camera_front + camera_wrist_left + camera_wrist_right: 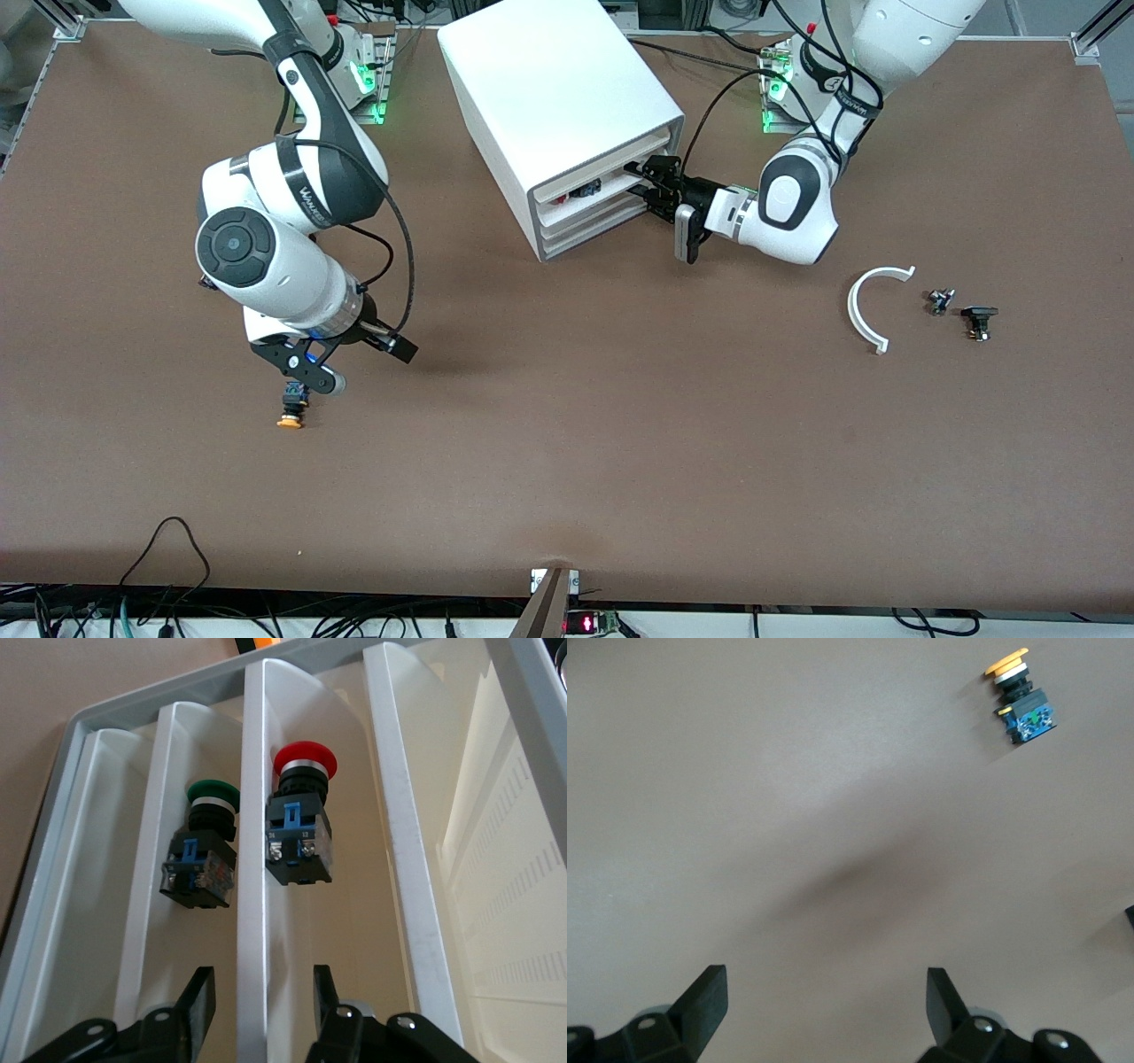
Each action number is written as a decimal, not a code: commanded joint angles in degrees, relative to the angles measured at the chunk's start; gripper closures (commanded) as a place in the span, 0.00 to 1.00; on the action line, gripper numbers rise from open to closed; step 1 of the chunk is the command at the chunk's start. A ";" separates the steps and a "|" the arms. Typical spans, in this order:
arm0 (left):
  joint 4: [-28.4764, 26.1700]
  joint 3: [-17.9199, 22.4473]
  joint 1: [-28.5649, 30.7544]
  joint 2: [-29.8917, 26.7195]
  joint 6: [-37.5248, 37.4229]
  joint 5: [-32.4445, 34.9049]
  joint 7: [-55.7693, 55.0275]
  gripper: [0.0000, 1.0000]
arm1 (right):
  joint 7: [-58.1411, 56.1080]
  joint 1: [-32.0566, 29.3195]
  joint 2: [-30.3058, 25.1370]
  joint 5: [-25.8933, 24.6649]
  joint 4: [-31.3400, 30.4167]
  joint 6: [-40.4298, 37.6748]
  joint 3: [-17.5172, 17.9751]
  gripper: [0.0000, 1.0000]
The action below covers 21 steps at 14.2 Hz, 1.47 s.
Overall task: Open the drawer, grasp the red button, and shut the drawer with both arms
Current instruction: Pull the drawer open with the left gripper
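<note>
Your brown table carries the white cabinet with its drawer still shut, the red button lying inside untouched. The left gripper, jaws apart astride a drawer divider, looks ready to pull. The right gripper waits wide open over bare table near an orange button, so opening, grabbing and closing remain.

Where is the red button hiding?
The red button lies in the closed drawer of the white cabinet, beside a green button past a divider, near the left claw.
</note>
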 commanded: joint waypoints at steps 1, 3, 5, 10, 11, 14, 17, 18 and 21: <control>-1.46 -0.18 0.14 -1.09 0.84 -2.11 2.23 1.00 | 4.25 1.13 1.21 -0.10 3.52 -1.29 -0.08 0.01; -1.37 -0.09 0.58 -1.09 0.75 -2.02 2.05 1.00 | 6.53 1.66 1.65 -0.10 5.27 -2.08 -0.08 0.01; -1.02 0.00 0.93 -1.09 0.49 -1.76 2.05 1.00 | 8.56 2.45 2.44 -0.01 7.30 -3.14 -0.08 0.01; 2.66 0.78 5.59 1.53 0.22 -0.71 0.39 1.00 | 14.09 4.39 4.81 0.08 11.78 -3.14 -0.08 0.01; 5.02 0.96 5.94 3.11 0.31 0.78 -0.31 1.00 | 15.32 5.00 5.34 0.08 12.66 -2.97 -0.08 0.01; 14.69 5.53 6.38 7.34 -0.30 10.61 -2.86 1.00 | 19.80 7.02 7.09 0.08 15.73 -2.26 -0.08 0.01; 20.41 5.80 9.62 12.34 -5.38 13.18 -5.15 1.00 | 23.31 8.52 8.06 0.17 17.59 -0.69 -0.08 0.01; 21.12 5.80 9.89 12.70 -5.57 14.49 -5.16 1.00 | 24.29 9.13 7.98 0.25 17.50 -0.33 -0.08 0.01; 22.71 5.88 10.16 12.80 -9.09 16.17 -9.01 0.00 | 29.13 11.85 7.98 0.61 17.68 2.39 0.01 0.01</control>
